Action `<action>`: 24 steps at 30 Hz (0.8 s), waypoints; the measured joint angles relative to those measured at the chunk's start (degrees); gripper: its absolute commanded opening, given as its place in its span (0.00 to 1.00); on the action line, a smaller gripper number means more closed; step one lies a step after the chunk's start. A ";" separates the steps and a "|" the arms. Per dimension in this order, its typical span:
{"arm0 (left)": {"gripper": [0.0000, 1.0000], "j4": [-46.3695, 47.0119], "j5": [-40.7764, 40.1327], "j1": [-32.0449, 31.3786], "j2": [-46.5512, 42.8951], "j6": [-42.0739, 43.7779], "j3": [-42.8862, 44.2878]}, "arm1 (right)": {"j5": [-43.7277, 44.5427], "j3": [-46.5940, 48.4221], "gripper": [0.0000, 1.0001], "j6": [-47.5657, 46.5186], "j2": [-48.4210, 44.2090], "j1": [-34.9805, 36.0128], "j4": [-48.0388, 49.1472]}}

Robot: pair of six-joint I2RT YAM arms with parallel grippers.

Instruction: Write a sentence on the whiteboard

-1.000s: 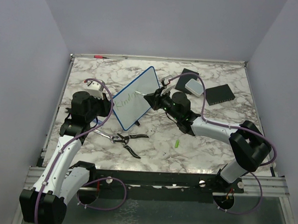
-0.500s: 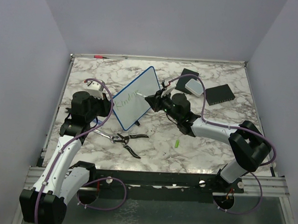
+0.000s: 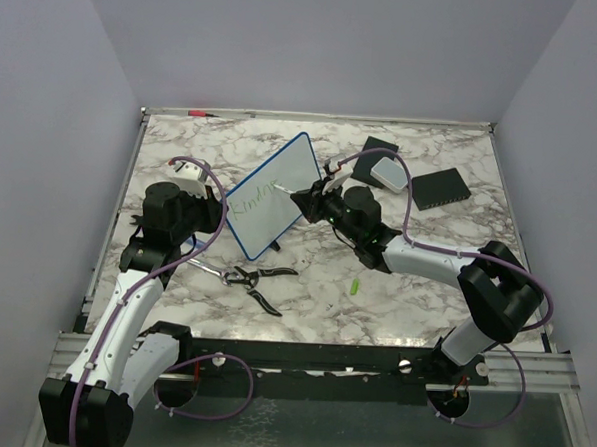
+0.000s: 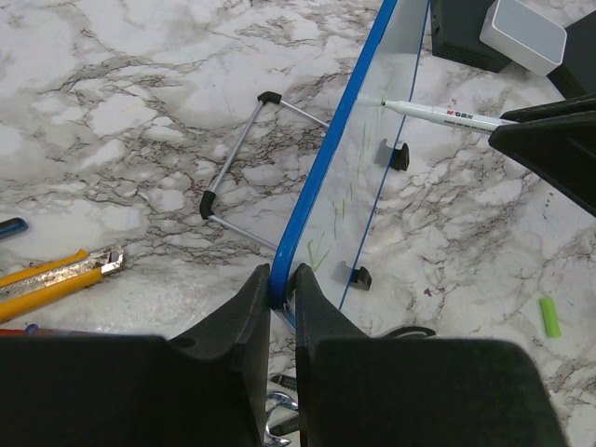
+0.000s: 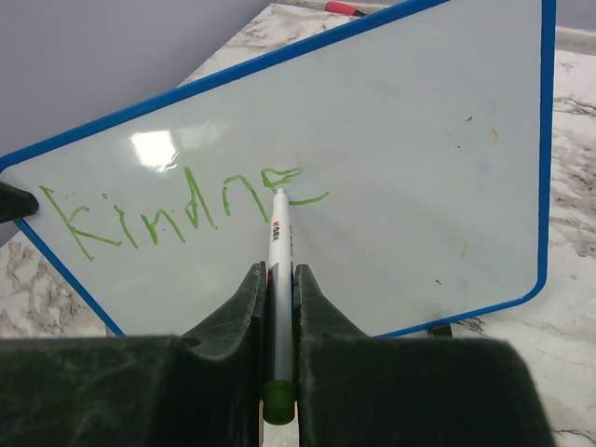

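Observation:
The blue-framed whiteboard [image 3: 272,195] stands tilted on edge at the table's middle. My left gripper [image 3: 222,212] is shut on its left blue edge, its jaws pinching the frame at the left gripper [image 4: 282,277]. My right gripper [image 3: 307,196] is shut on a white marker [image 5: 279,237] with a green end, and the tip touches the board face [image 5: 410,130]. The sentence [image 5: 177,212] reads about "Kindne" in thin green letters, with the tip at its right end. The left wrist view shows the marker [image 4: 438,114] meeting the board edge-on.
Black-handled pliers [image 3: 255,279] lie in front of the board, with a green marker cap [image 3: 355,286] to their right. Black pads [image 3: 439,188] and a white box [image 3: 389,172] sit at back right. A yellow knife [image 4: 56,279] lies left; a wire stand [image 4: 233,168] lies behind the board.
The right gripper and marker have shifted slightly right and down along the board, and the green line has grown a little. The left gripper and the board have stayed put.

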 measured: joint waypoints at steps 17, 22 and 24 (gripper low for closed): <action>0.03 -0.04 0.00 -0.07 0.00 0.00 0.00 | 0.24 0.00 0.01 0.00 0.50 0.00 -0.24; 0.03 -0.04 0.00 -0.09 -0.04 0.00 0.00 | 0.46 -0.74 0.01 0.09 -0.09 0.00 -0.31; 0.03 -0.04 0.00 -0.11 -0.11 0.00 0.00 | 1.16 -1.14 0.01 0.26 -0.66 0.00 -0.83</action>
